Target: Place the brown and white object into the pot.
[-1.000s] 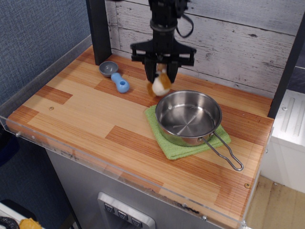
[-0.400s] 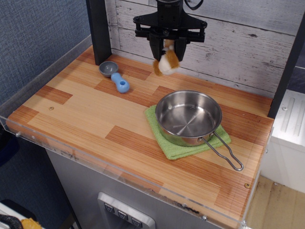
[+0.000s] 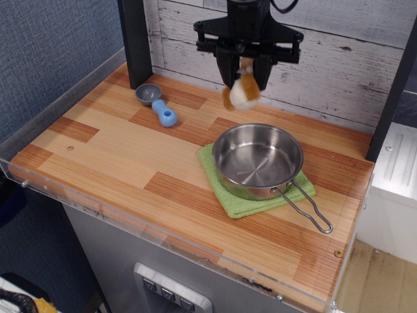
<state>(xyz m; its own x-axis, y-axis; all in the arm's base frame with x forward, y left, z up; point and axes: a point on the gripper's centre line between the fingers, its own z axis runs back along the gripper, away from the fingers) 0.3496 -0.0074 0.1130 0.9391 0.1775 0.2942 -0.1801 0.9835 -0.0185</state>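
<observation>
Below my pincer (image 3: 246,73) waits the pot (image 3: 258,160); I'm clamped on the brown and white object (image 3: 243,92) (soft, featherlight fluff), pinched by its top.

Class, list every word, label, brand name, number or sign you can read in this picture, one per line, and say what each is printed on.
None: no readable text shows anywhere.
The pot, the plush in the claw, the scoop and the cloth carry no markings.
The buttons on the front panel bear nothing legible at this size.
</observation>
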